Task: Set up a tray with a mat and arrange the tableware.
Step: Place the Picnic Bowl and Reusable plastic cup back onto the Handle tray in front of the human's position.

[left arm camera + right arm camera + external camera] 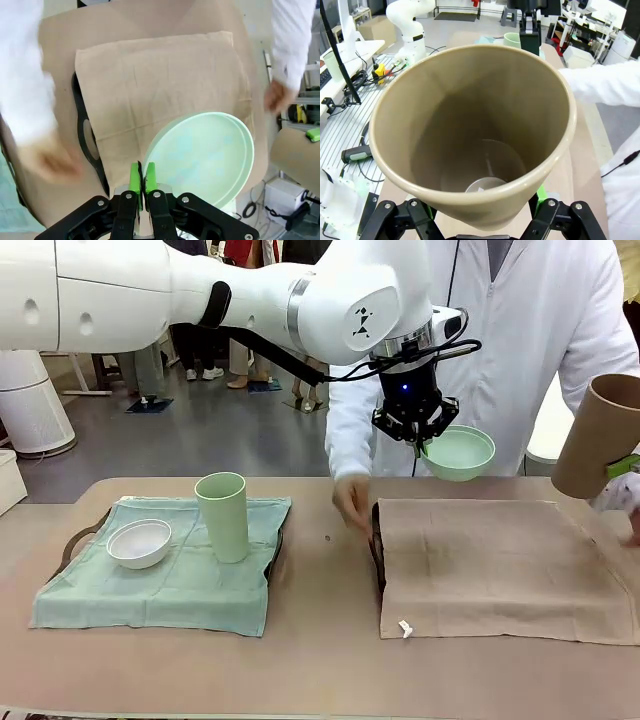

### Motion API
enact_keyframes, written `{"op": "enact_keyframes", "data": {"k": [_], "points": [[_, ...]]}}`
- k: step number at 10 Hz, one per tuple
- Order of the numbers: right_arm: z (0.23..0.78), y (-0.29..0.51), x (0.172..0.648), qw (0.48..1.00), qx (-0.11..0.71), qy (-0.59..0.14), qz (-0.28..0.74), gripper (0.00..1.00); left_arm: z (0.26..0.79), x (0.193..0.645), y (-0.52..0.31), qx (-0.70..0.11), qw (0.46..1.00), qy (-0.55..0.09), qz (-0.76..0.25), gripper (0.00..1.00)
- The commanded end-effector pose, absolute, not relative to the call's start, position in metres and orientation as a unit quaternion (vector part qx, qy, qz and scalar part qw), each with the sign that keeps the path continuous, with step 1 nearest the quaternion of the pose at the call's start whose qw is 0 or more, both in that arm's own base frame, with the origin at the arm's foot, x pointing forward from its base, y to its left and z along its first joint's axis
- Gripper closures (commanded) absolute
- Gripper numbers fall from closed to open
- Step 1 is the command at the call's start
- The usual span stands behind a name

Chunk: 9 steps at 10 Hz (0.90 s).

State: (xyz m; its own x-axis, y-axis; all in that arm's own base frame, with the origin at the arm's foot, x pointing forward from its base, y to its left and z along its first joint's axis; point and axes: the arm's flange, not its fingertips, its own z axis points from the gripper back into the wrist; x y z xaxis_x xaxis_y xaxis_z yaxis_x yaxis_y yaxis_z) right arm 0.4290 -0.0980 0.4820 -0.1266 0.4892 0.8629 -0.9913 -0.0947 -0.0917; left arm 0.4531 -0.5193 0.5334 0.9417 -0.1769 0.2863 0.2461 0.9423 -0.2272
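Observation:
My left gripper [418,435] reaches across the middle and is shut on the rim of the mint green bowl [457,453], held in the air above the far edge of the tan mat [500,565]. In the left wrist view its green pads [136,178] pinch the bowl's [205,155] rim over the mat [160,85]. My right gripper [612,462] is shut on the tan-brown tumbler [598,435], tilted at the right edge; the tumbler's [475,135] open mouth hides most of the fingers. The white bowl [139,542] and pale green tumbler [222,516] stand on the green mat [160,585].
A dark tray [377,545] lies under the tan mat, its handle [87,140] showing at the side. The person in a white coat stands at the far side, one hand [350,502] at the mat's far left corner, the other [277,95] at its right side.

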Motion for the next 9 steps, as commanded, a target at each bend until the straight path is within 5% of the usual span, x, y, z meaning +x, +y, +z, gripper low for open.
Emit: {"op": "enact_keyframes", "data": {"k": [1, 9], "points": [[0.4853, -0.0961, 0.4306, 0.561, 0.344, -0.372, 0.654, 0.35, 0.5358, 0.4512, -0.5167, -0.135, 0.977, -0.129, -0.106, 1.0], [0.4853, -0.0961, 0.4306, 0.561, 0.344, -0.372, 0.654, 0.35, 0.5358, 0.4512, -0.5167, -0.135, 0.977, -0.129, -0.106, 1.0]]}}
